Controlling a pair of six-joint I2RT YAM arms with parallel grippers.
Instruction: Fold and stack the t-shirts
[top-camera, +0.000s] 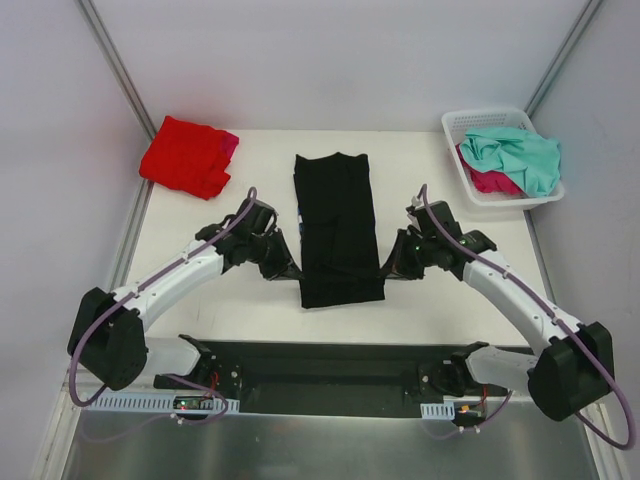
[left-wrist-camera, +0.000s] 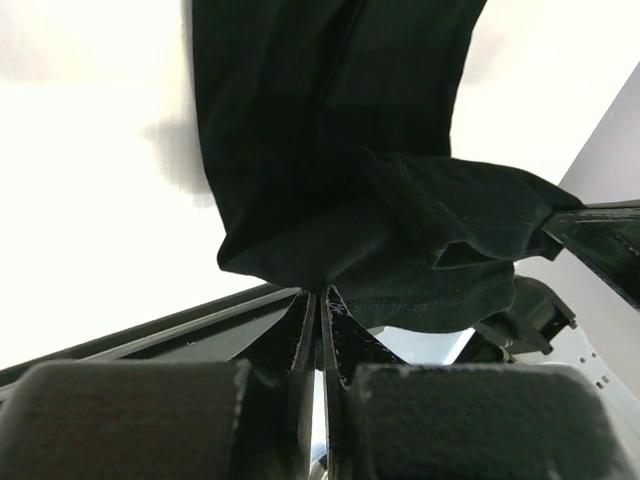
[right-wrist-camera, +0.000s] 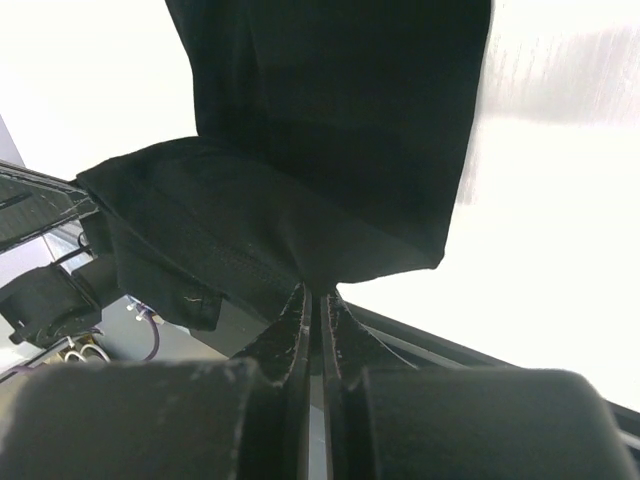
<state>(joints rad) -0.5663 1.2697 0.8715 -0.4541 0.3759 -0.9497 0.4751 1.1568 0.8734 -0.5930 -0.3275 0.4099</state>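
One white table (top-camera: 420, 180) under everything. One black t-shirt (top-camera: 338, 225), folded into a long strip, held up over the table between the two pincers and stretching away beyond them, near hem bunched and raised at the fingertips.

Two arms: left arm (top-camera: 170, 280) and right arm (top-camera: 510, 290), each reaching forward and inward from its base, elbow out to the side, wrist low over the table, tips aimed at each other.

One white lattice basket (top-camera: 452, 125), well beyond the right pincer and off to its right. One red t-shirt (top-camera: 185, 157), folded, well beyond the left pincer and to its left. One teal t-shirt (top-camera: 520, 155) draped over the basket; one magenta t-shirt (top-camera: 492, 182) beneath it, inside.

Two pincers: left pincer (top-camera: 288, 270) clenched on the black t-shirt's near left corner, right pincer (top-camera: 390, 268) clenched on its near right corner.
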